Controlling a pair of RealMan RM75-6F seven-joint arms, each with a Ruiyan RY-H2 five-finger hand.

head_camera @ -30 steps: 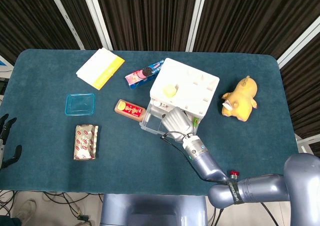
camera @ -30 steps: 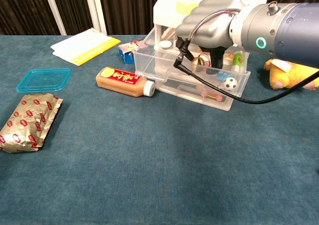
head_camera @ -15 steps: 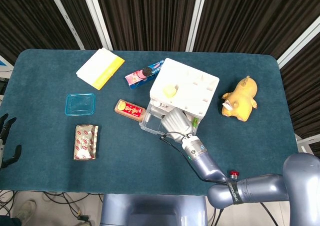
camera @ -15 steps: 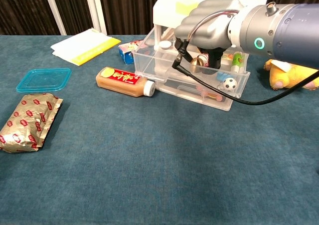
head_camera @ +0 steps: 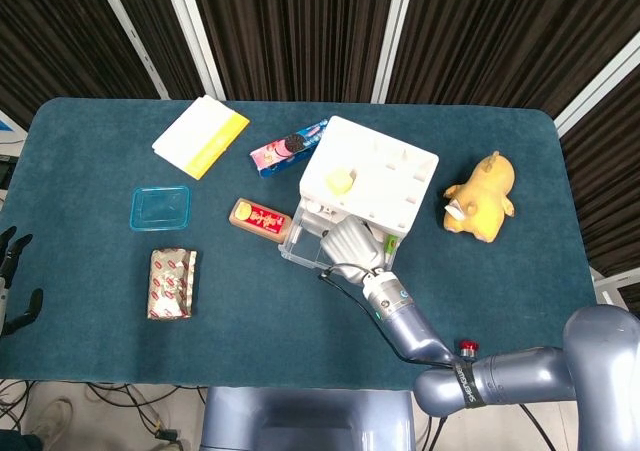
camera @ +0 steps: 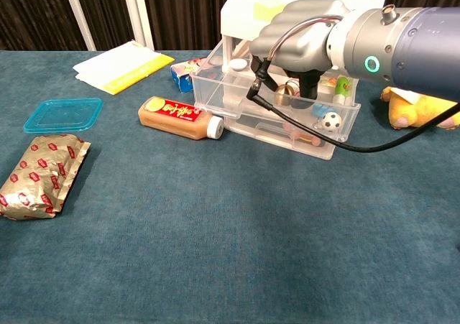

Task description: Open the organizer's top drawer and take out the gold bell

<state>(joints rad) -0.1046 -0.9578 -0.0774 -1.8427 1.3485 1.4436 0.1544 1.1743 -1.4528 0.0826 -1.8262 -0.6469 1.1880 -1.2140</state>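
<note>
The white organizer (head_camera: 375,176) stands at mid-table with its clear top drawer (camera: 237,98) pulled out toward me. My right hand (camera: 305,33) reaches down into that drawer, and its fingers and thumb close around the gold bell (camera: 290,88), which still sits low inside the drawer. In the head view the right hand (head_camera: 350,241) covers the bell. My left hand (head_camera: 10,271) hangs off the table's left edge, fingers apart and holding nothing.
A brown sauce bottle (camera: 180,117) lies against the drawer's left side. A small ball (camera: 330,120) and a green tube (camera: 341,88) share the drawer. A yellow plush (head_camera: 482,198) sits to the right. A blue lid (head_camera: 159,208) and a foil packet (head_camera: 171,283) lie to the left.
My right hand has shifted slightly left inside the drawer, with its fingers tightening around the bell. The bell and the left hand have not moved.
</note>
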